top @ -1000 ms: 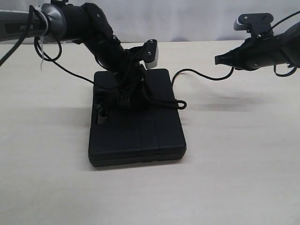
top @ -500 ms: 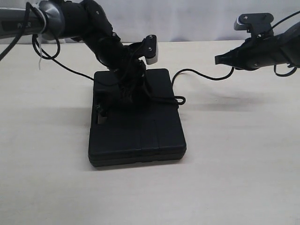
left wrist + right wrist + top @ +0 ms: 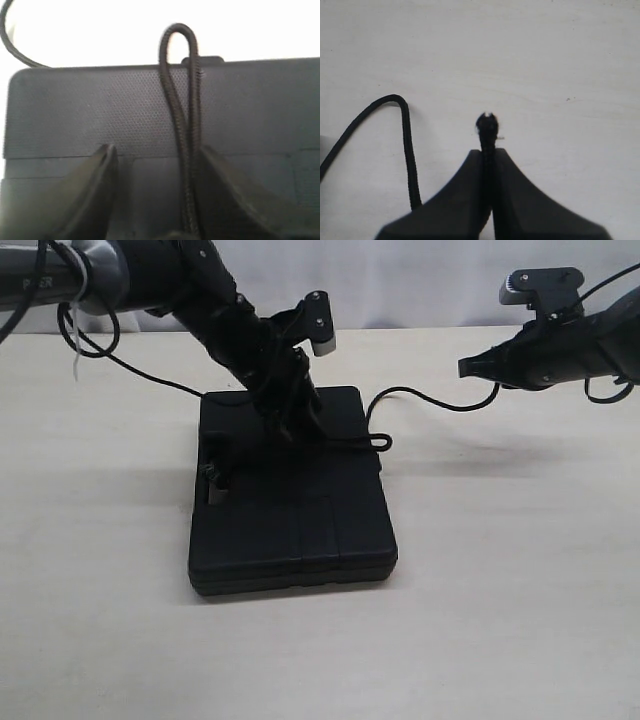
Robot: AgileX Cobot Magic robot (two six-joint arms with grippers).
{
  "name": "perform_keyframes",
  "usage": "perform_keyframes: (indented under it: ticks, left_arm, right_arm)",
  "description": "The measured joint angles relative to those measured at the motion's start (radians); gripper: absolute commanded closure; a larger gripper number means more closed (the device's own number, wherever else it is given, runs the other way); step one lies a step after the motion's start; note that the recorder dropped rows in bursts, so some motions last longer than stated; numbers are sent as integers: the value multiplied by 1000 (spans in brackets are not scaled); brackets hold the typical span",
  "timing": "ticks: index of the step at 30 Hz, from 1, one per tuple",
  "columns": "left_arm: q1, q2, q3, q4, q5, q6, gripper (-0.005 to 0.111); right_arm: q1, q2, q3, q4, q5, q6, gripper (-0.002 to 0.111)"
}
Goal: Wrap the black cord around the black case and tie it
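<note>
Left gripper (image 3: 155, 152), jaws apart, hovered over the black case (image 3: 75, 110), a loop of black cord (image 3: 176, 100) between them; right gripper (image 3: 488, 152) clamped the cord's end above the worktop (image 3: 560, 60) — steady tension should cinch the tie.

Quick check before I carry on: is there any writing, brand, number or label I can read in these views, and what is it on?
Nothing can be read for certain.
Left arm, exterior view: faint pale lettering on the grey link, too blurred and cut off by the frame to read.
Black case: no text visible on the lid; the small pale patch near its edge is too small to tell.
Both wrist views: no text.
</note>
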Motion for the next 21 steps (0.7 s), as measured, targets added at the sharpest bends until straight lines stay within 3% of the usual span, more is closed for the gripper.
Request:
perform_keyframes:
  ticks: [13,15,17,19,21]
  left_arm:
    - [8,29,0,26,35,-72,58]
    - [8,31,0,28,41,-72,70]
    - [8,31,0,28,56,-72,94]
    - [8,31,0,26,71,-72,106]
    - [8,31,0,26,73,-72,107]
  right_arm:
    - [0,0,0,0,3,0,104]
    - [0,0,0,0,3,0,104]
    - [0,0,0,0,3,0,104]
    - [0,0,0,0,3,0,104]
    - [0,0,0,0,3,0,104]
